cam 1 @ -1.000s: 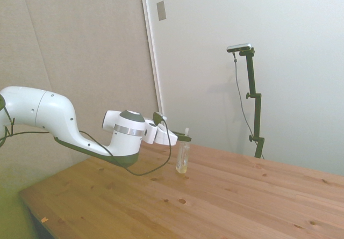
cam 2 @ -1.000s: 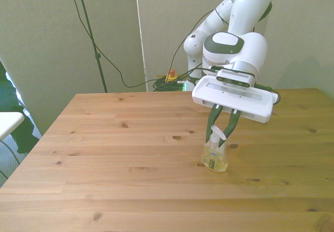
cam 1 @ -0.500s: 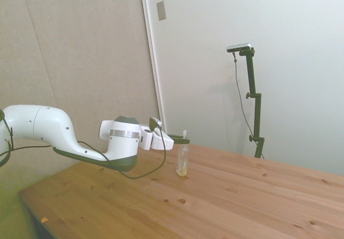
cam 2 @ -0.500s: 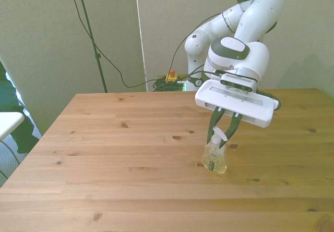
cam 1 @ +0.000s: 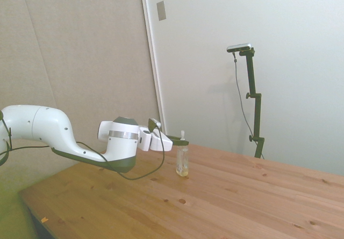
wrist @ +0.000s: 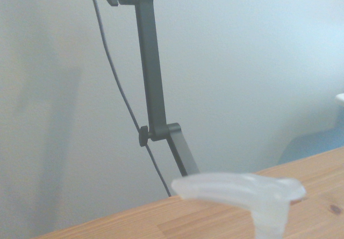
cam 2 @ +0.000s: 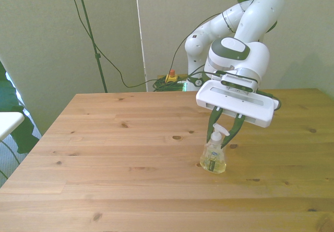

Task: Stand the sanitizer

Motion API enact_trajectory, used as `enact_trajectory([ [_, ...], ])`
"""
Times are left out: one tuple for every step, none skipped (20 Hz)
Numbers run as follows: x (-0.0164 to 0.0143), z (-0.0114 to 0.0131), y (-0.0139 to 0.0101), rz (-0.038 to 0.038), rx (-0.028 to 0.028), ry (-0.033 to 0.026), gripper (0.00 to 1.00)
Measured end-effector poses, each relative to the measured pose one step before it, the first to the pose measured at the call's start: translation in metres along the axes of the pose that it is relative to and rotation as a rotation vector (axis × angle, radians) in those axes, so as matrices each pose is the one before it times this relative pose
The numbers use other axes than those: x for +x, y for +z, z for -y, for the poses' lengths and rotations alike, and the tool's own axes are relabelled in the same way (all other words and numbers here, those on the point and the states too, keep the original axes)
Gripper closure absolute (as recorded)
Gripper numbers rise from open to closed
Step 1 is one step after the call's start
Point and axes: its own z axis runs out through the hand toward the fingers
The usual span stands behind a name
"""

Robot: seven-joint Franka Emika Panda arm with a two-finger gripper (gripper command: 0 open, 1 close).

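The sanitizer stands upright on the wooden surface, a little right of centre and in the lower half of the front view; in the side view it sits near the middle of the frame, base flat on the boards. The gripper hangs just behind and above it, and its dark fingers look spread to either side of the white pump head, with a gap showing between them and the neck, so they seem released rather than clamped, though the angle is poor and a light touch cannot be ruled out. The bottle should be light, with only a shallow pool of yellowish liquid low in the body, which keeps its weight near the base but leaves it easy to tip with a sideways nudge. Its clear plastic walls are likely smooth, a bit slippery and slightly yielding. The neck under the pump is the stiffer, narrower place to hold; the nozzle itself, seen close and blurred in the wrist view, may press down or swivel.
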Motion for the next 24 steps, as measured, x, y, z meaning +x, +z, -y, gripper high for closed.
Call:
enact_trajectory([
  [-0.00113, 0.00097, -0.00286, 0.00121, 0.00283, -0.00093, 0.00],
  [-0.00056, 0.00031, -0.00244, 0.00076, 0.00129, 0.00005, 0.00],
  [0.00006, -0.00027, -0.00206, 0.00008, -0.00022, 0.00107, 0.00],
  [0.00082, -0.00057, -0.00130, -0.00094, -0.00110, 0.00172, 0.00],
  [0.00137, -0.00037, -0.00062, -0.00046, -0.00120, 0.00271, 0.00],
  [0.00152, -0.00021, -0.00050, 0.00011, -0.00230, 0.00358, 0.00],
  [0.00184, -0.00039, -0.00007, -0.00054, -0.00401, 0.00365, 0.00],
  [0.00292, -0.00018, -0.00001, -0.00069, -0.00564, 0.00662, 0.00],
  [0.00381, 0.00021, 0.00010, 0.00161, -0.00830, -0.00065, 0.00],
  [0.00285, -0.00034, 0.00015, 0.00549, -0.01178, -0.00485, 0.00],
  [0.00229, 0.00000, 0.00001, 0.00994, -0.01407, -0.00292, 0.00],
  [0.00140, 0.00042, -0.00034, 0.01469, -0.01525, -0.00231, 0.00],
  [0.00089, 0.00092, -0.00053, 0.01762, -0.01729, -0.00213, 0.00],
  [0.00137, 0.00159, -0.00061, 0.01752, -0.01805, -0.00049, 0.00],
  [0.00154, 0.00194, -0.00053, 0.01864, -0.01785, 0.00022, 0.00],
  [0.00179, 0.00203, -0.00034, 0.01918, -0.01606, 0.00122, 0.00],
  [0.00283, 0.00176, -0.00007, 0.01693, -0.01469, 0.00168, 0.00],
  [0.00275, 0.00138, 0.00036, 0.01458, -0.01411, -0.00001, 0.00],
  [0.00221, 0.00135, 0.00025, 0.01378, -0.00890, 0.00129, 0.00],
  [0.00161, 0.00123, 0.00048, 0.00984, -0.00794, -0.00019, 0.00],
  [0.00089, 0.00094, 0.00056, 0.01031, -0.00649, -0.00129, 0.00],
  [-0.00007, 0.00075, 0.00025, 0.01047, -0.00526, -0.00234, 0.00],
  [-0.00079, 0.00073, -0.00001, 0.01027, -0.00484, -0.00367, 0.00],
  [-0.00132, 0.00068, -0.00022, 0.01183, -0.00448, -0.00474, 0.00],
])
